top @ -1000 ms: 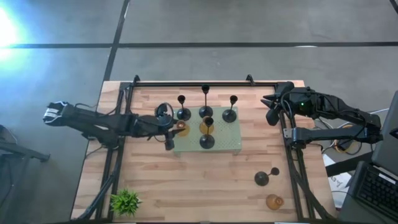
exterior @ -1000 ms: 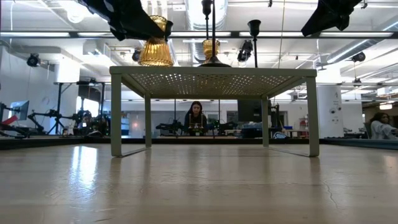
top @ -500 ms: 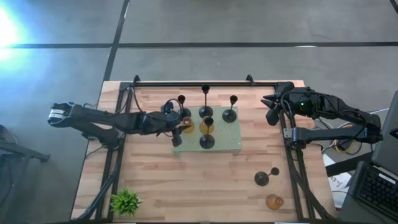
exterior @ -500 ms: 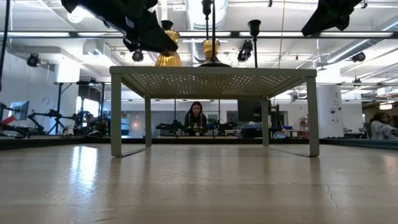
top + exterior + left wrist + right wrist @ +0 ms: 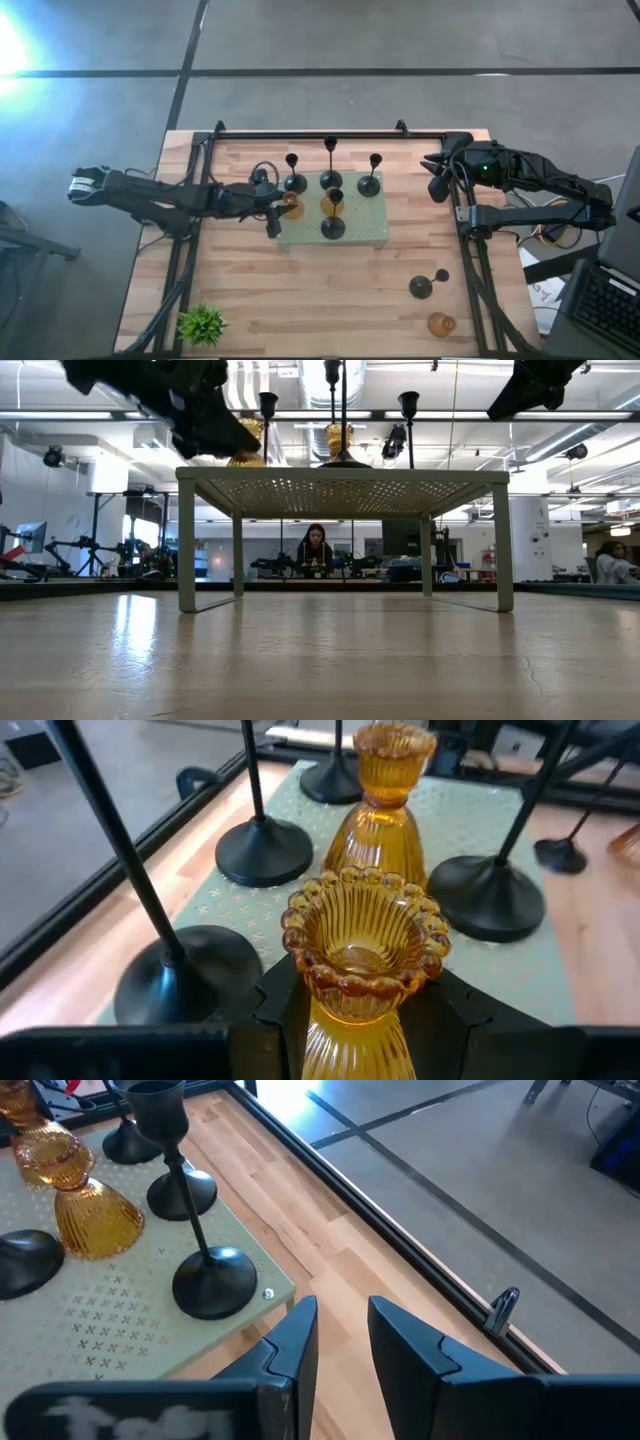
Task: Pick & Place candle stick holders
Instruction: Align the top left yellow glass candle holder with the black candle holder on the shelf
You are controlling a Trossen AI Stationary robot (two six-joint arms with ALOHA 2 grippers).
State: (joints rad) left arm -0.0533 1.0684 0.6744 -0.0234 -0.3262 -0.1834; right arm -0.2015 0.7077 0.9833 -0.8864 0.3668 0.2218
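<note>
My left gripper (image 5: 274, 206) is at the left edge of the pale green mat (image 5: 372, 233), shut on an amber holder (image 5: 290, 205), which stands upright between its fingers in the left wrist view (image 5: 362, 935). A second amber holder (image 5: 333, 203) and several black holders, such as one (image 5: 331, 178) at the back, stand by their bases on the mat. A black holder (image 5: 421, 287) and an amber one (image 5: 440, 323) stand on the table at the near right. My right gripper (image 5: 437, 186) is open and empty by the table's right rail. My left gripper pinches the amber holder between its two fingers, one (image 5: 282, 1010) on each side, at the ribbed body (image 5: 345, 1040) just below the scalloped cup. The fingers come level from the table's left. The holder is upright; whether its base rests on the mat I cannot tell.
The mat is a raised perforated stand on legs (image 5: 187, 540). A small green plant (image 5: 202, 322) stands at the near left corner. Black rails (image 5: 330, 134) frame the table's far edge and sides. Bare wood lies in front of the mat.
My left gripper went toward the table's right, over the mat's left edge, then drew back to the left, carrying the amber holder upright with it. It stays shut on the holder.
</note>
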